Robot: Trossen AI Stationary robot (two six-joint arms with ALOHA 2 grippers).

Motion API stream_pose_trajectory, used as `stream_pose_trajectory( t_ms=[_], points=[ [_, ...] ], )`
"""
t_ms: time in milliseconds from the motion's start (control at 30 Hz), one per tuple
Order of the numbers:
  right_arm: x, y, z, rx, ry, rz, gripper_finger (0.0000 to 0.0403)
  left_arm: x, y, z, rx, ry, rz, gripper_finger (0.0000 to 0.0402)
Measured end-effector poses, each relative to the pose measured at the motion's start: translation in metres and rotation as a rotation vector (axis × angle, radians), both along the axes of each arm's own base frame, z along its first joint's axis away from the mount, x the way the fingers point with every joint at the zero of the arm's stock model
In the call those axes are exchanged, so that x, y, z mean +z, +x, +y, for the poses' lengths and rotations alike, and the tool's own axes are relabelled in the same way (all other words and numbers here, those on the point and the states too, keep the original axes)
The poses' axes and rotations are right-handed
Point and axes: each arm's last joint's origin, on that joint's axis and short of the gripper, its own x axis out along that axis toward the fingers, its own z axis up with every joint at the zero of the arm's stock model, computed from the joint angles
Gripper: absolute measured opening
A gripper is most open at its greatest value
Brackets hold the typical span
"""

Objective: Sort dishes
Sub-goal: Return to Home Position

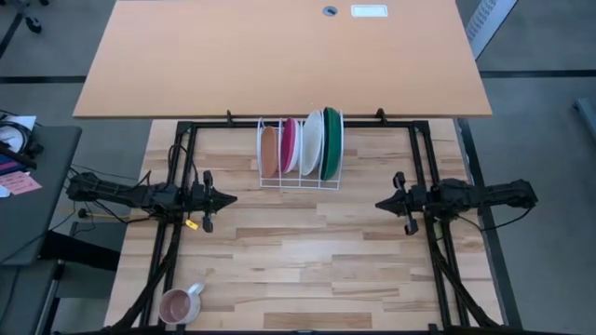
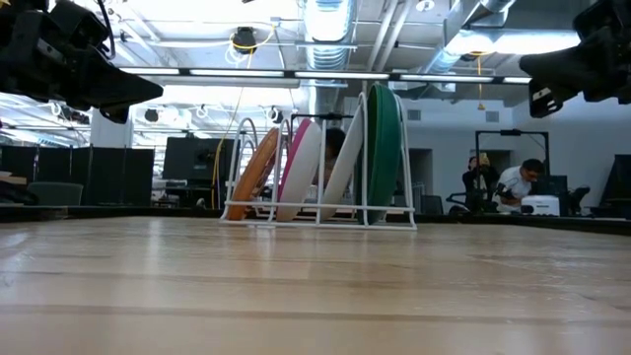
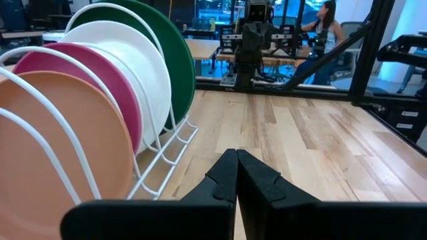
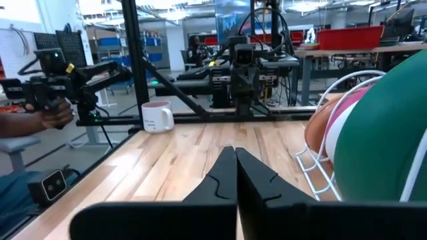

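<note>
— Start at the left. How does the left tool (image 1: 233,198) stand?

— It hangs above the tabletop (image 1: 307,261), its tip aimed across at the other arm. Its two fingers are pressed flat together with nothing between them (the left wrist view shows the seam plainly).

— Anything near it?

— A white mug (image 1: 177,304) stands upright well behind that tool and off to its side, by the tabletop's near corner.

— And the dishes?

— All five stand on edge in the white wire rack (image 1: 298,183). The rack sits ahead of the left tool's tip and off toward the far edge, roughly midway between the two tools. Nearest the left tool is the orange-brown plate (image 1: 269,152), then the magenta pink plate (image 1: 290,144), then two white plates (image 1: 312,141). The dark green plate (image 1: 332,141) is the one nearest the right tool (image 1: 377,203). Each plate has its own slot, except that the magenta pink one shares with a white one. In the low view the first four lean toward the green one, which stands nearly upright.

— Does either tool touch the rack or a plate?

— No. Both are well apart from it, each out to its own side.

— And the right tool itself?

— It mirrors the left one: raised over the tabletop and pointing back toward the left tool. Its fingers are closed tight against each other and grip nothing.
</note>
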Motion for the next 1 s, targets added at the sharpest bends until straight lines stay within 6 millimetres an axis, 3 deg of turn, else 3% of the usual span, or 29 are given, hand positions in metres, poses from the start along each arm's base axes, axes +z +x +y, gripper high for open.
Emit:
stream_pose_trajectory(
  t_ms=[367, 567, 1000],
  points=[
    [-0.002, 0.000, -0.001, -0.022, -0.011, 0.022, 0.0000, -0.002, 0.001, 0.000, -0.001, 0.001, 0.017, 0.0000],
    [-0.002, 0.000, -0.005, -0.078, -0.115, 0.016, 0.0000, -0.002, 0.001, 0.000, 0.009, 0.002, 0.019, 0.0000],
    [-0.006, 0.003, -0.013, -0.097, -0.056, 0.067, 0.0000, -0.002, 0.001, 0.000, 0.017, 0.013, 0.019, 0.0000]
  ],
)
